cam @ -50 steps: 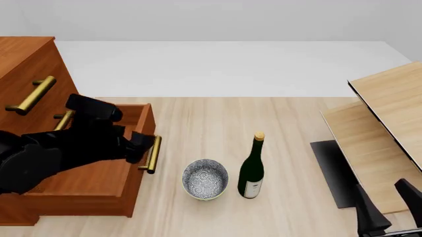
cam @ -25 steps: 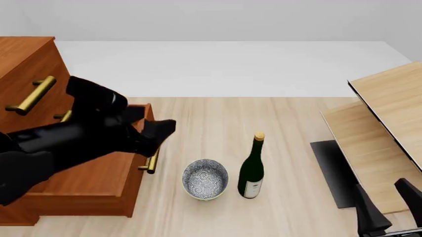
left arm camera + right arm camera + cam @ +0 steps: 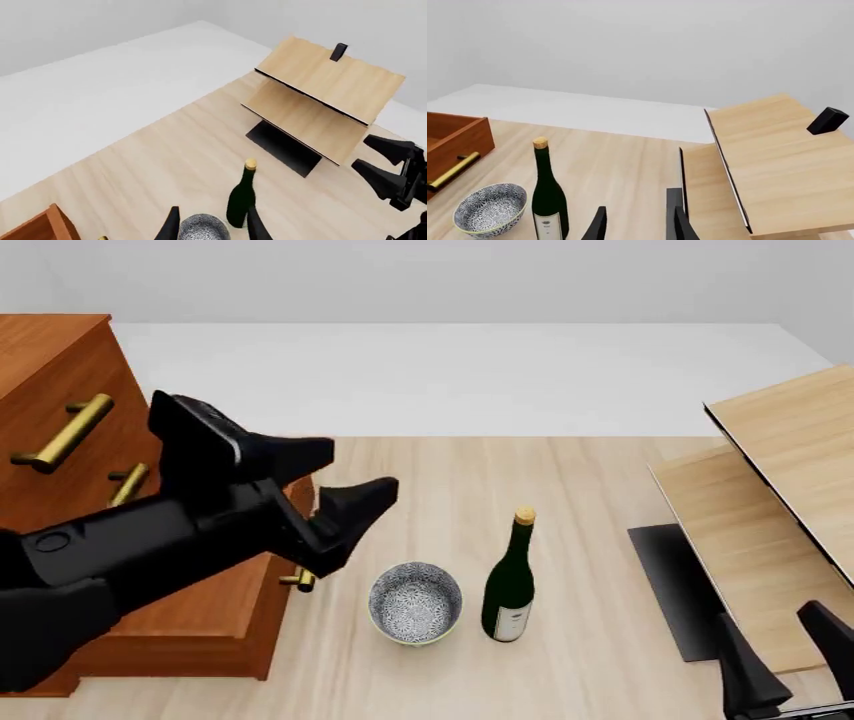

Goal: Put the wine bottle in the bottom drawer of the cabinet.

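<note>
From the front we see the left gripper (image 3: pixel 340 480), fingers spread and holding nothing, above the pulled-out wooden bottom drawer (image 3: pixel 227 610) at the table's left edge. The glassy green wine bottle (image 3: pixel 509 580) stands upright just beside a round patterned bowl (image 3: pixel 415 602). In the right wrist view the right gripper (image 3: pixel 637 222) is spread, holding nothing.
</note>
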Tool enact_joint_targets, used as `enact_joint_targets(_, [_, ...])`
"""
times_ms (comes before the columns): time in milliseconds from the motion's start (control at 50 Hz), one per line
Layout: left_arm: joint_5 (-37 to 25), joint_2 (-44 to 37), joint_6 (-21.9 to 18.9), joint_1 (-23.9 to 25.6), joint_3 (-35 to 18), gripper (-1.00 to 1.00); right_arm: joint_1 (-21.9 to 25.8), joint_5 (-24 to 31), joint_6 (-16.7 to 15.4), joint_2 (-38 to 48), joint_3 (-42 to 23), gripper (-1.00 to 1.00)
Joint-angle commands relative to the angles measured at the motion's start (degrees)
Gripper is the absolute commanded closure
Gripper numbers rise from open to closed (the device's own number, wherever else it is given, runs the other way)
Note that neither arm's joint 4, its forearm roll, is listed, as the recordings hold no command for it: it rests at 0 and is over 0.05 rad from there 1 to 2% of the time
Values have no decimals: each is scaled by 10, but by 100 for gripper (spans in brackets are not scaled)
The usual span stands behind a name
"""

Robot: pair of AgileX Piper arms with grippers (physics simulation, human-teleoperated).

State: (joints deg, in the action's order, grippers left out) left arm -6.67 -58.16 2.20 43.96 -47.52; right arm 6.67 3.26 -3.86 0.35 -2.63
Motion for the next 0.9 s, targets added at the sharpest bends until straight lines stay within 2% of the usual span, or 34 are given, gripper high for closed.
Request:
enact_joint_targets(20, [70, -6, -22, 36, 18, -100, 0, 1, 1, 0, 0, -100])
enact_joint_targets(60, [74, -19, -25, 51, 17, -100, 1, 0, 1, 0, 0, -100])
enact_joint_targets(100, [77, -28, -7, 47, 13, -100, 1, 1, 1, 0, 0, -100])
enact_joint_targets(160, [91, -39, -20, 63, 14, -100, 1, 1, 1, 0, 1, -100])
enact_joint_targets(280, [106, -56, -12, 69, 12, -100, 4, 1, 2, 0, 1, -100])
enact_joint_targets(500, [133, -93, -23, 79, -2, -100, 8, 2, 2, -1, 3, -100])
enact_joint_targets(600, [150, -118, -40, 84, -7, -100, 9, 3, 2, 0, 3, -100])
enact_joint_targets(640, [155, -127, -25, 79, -11, -100, 10, 3, 1, 1, 4, -100])
enact_joint_targets(680, [161, -138, -40, 89, -13, -100, 12, 2, 1, 1, 4, -100])
enact_joint_targets(900, [173, -183, -46, 94, -31, -100, 17, 5, 3, 1, 3, -100])
